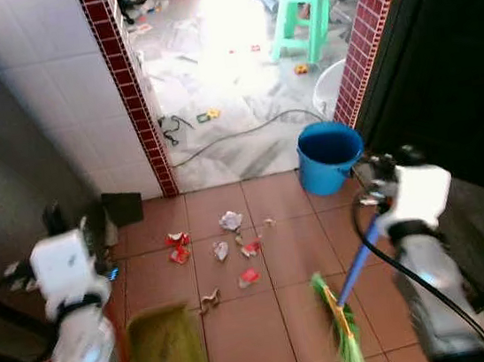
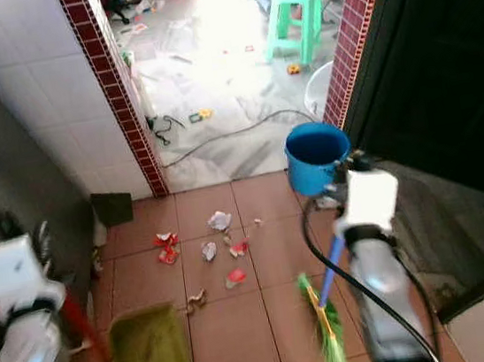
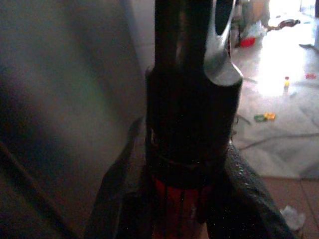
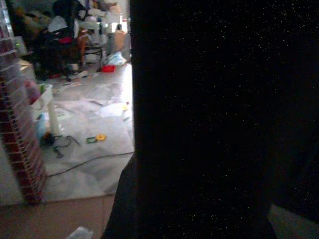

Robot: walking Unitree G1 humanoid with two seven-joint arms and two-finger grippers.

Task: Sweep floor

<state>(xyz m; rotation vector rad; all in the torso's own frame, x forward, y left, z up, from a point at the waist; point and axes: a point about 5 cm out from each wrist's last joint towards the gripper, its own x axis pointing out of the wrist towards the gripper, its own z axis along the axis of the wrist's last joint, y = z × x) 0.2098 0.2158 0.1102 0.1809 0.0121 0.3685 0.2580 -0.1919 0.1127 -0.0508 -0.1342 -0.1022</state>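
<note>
- Gripping the broom [image 1: 341,309] by its blue handle, the right gripper [image 1: 374,183] is keeping the green bristles on the tiles below and inboard of itself.
- Clamping a red-and-black handle, the left gripper [image 2: 16,230] is hanging the green dustpan [image 1: 164,347] just below itself.
- Risking a scatter: the paper scraps [image 1: 222,246] are lying ahead, between both grippers, so a hard stroke could be flinging them past the pan.
- Crowding the right gripper, the blue bucket [image 1: 329,155] is standing just ahead, with a cable [image 1: 236,134] trailing beyond.

Left end effector [image 3: 192,219] fingers [image 3: 249,199] clamp a black-and-red dustpan handle [image 3: 192,129]; paper scrap [image 3: 294,217] on tiles beyond
</note>
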